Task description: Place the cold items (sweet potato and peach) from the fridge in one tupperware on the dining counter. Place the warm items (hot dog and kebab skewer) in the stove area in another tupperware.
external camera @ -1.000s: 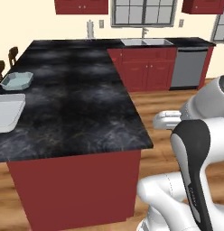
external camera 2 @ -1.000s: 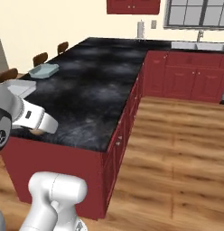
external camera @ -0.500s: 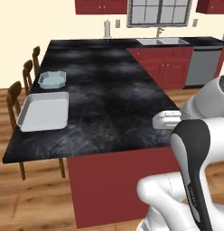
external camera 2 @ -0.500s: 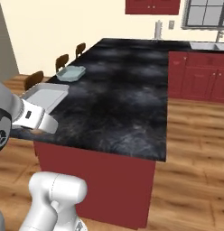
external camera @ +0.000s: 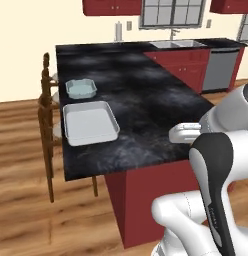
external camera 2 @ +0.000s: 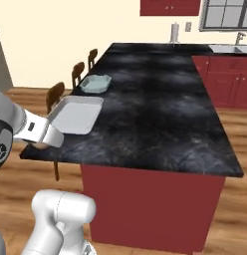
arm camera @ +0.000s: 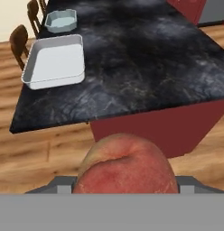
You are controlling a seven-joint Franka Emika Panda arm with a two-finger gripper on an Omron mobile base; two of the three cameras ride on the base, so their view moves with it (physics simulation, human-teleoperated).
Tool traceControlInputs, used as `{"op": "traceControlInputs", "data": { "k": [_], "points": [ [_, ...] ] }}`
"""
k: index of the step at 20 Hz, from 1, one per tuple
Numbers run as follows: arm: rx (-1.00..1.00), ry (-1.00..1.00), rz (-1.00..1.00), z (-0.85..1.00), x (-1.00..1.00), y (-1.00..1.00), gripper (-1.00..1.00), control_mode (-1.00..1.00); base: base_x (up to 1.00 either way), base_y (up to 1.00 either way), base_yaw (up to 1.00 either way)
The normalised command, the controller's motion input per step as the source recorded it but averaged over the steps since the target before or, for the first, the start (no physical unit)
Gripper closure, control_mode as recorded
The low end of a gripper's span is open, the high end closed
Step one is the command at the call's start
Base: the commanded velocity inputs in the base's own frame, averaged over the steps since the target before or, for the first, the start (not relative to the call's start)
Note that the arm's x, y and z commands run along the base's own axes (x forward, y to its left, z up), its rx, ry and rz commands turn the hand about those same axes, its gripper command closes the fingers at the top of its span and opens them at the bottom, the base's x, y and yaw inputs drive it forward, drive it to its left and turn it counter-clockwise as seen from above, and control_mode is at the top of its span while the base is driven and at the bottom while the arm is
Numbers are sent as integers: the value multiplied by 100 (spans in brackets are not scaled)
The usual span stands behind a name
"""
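The end effector [arm camera: 125, 191] is clamped on the peach [arm camera: 125, 167], held off the near edge of the black table [arm camera: 145, 67]. On the table's far left sit 2 tupperware containers: a large rectangular tupperware [arm camera: 55, 63] and a small tupperware [arm camera: 61, 20] just beyond it.

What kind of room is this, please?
A home kitchen, rendered rather than real. A dark counter with red cabinets runs to a sink under a window, a dishwasher beside it, and chairs along the counter's left side.
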Motion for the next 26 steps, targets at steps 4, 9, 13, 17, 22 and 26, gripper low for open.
{"op": "traceControlInputs", "data": {
  "k": [4,9,13,17,22,26],
  "points": [
    [0,0,0,0,0,0,100,100,10,100,-32],
    [0,0,0,0,0,0,100,100,11,100,-33],
    [0,0,0,0,0,0,100,100,18,100,-35],
    [0,0,0,0,0,0,100,100,27,100,-40],
    [0,0,0,0,0,0,100,100,37,100,-43],
    [0,0,0,0,0,0,100,100,38,100,-42]
  ]
}}
